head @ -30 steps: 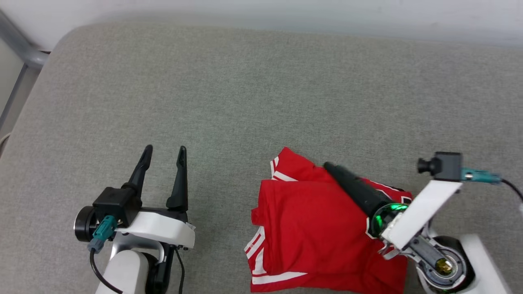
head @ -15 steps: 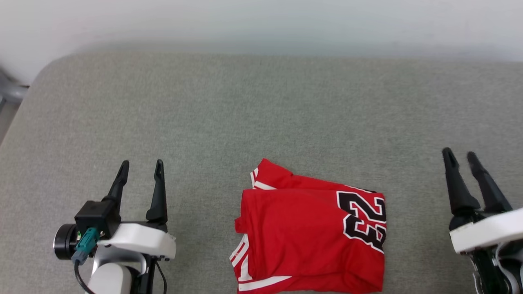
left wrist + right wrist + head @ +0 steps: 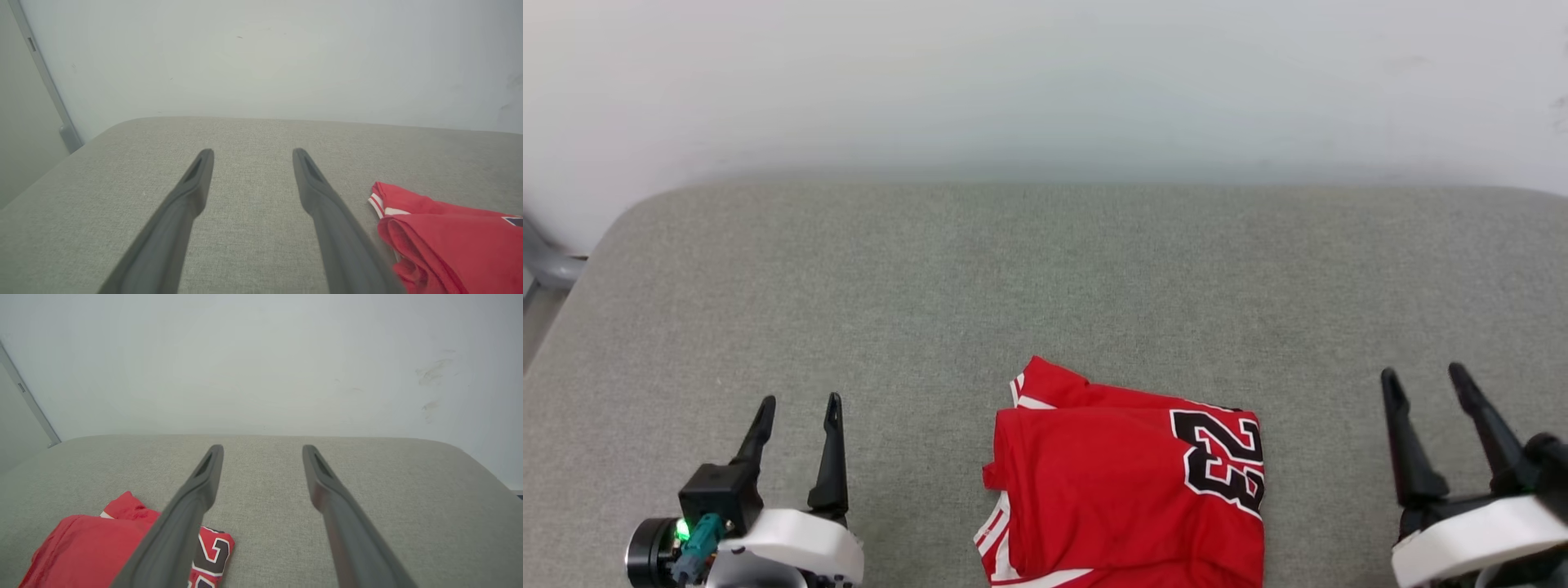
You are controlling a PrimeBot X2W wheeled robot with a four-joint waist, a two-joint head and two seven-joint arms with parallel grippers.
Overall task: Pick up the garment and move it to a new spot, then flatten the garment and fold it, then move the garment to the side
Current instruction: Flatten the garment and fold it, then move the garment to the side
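The folded garment (image 3: 1111, 482) lies flat on the near part of the pad (image 3: 1045, 269), between my left claw (image 3: 800, 400) and right claw (image 3: 1423, 373), both with fingers apart and empty. It is right of the left claw and left of the right, which I judge slightly nearer. Its near edge is out of frame, so I cannot tell its long axis.

I count one red garment (image 3: 1127, 482), one grey padded surface (image 3: 1045, 286), and two robot hands: one left hand (image 3: 800, 399), one right hand (image 3: 1423, 372), each with two dark fingers (image 3: 196, 192).
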